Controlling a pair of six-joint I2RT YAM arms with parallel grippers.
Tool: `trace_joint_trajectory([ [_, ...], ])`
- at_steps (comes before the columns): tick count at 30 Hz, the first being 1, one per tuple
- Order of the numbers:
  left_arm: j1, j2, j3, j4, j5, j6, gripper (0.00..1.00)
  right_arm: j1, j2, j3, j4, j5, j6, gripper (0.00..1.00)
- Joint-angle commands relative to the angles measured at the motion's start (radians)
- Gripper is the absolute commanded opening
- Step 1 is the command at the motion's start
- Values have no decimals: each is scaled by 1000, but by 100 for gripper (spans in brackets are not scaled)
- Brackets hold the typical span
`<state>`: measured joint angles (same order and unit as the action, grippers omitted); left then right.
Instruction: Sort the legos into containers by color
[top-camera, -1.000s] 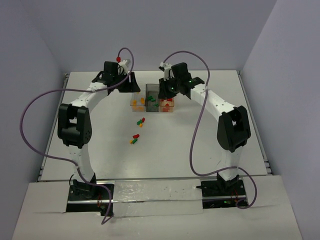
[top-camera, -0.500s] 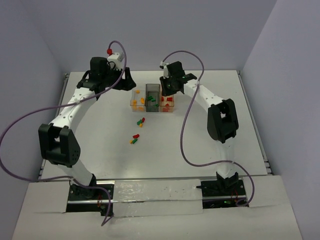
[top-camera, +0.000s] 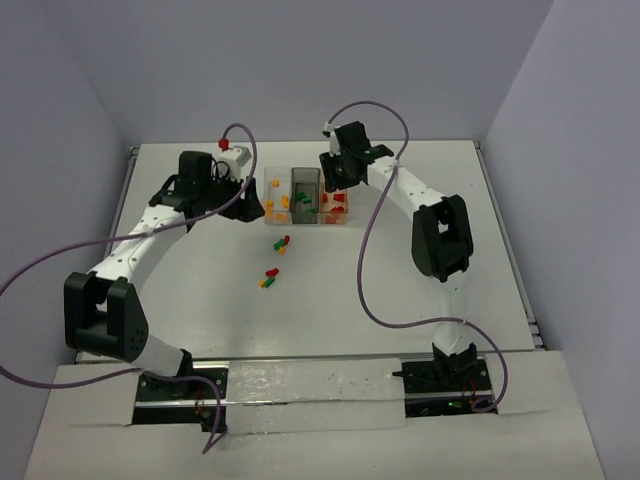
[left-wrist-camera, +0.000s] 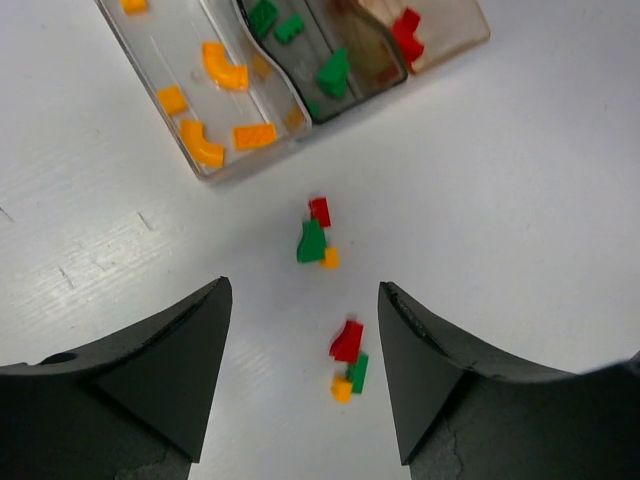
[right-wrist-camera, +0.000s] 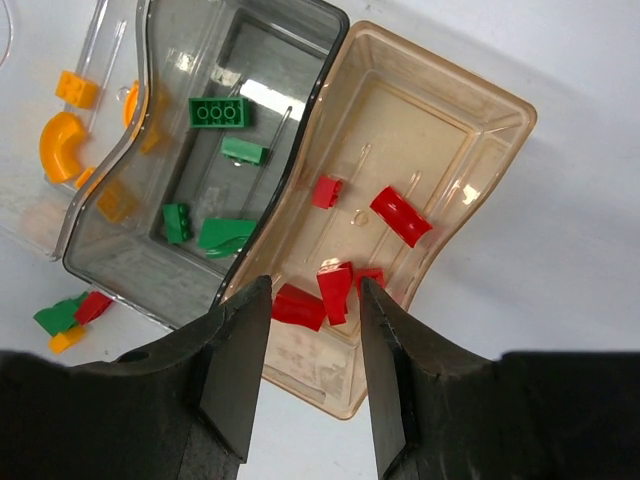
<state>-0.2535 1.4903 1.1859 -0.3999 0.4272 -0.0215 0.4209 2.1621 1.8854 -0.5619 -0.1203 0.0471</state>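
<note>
right wrist view: red brick freed into the amber bin

right gripper (right-wrist-camera: 313, 298) has just parted its jaws. a red brick (right-wrist-camera: 335, 285) sits untouched between them in the amber bin (right-wrist-camera: 500, 130) with the other reds, so one more looks sorted. left gripper (left-wrist-camera: 303, 290) has pulled back from the clear bin (left-wrist-camera: 150, 60), jaws wide and empty. it hangs over the table, just left of the bins.

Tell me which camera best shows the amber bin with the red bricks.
Right wrist view: the amber bin sits large in the frame, its red bricks each distinct. The top view shows it tiny and far off; the left wrist view catches only a corner at its top edge.
</note>
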Motion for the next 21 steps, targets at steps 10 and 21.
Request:
trace_joint_trajectory([
  [10,-89,-153,-231,-127,24,330,57,-4,-301,-229,46,-73,-31,48],
  [21,-306,-41,-230,-45,-161,192,54,-5,-415,-369,52,-57,-35,48],
])
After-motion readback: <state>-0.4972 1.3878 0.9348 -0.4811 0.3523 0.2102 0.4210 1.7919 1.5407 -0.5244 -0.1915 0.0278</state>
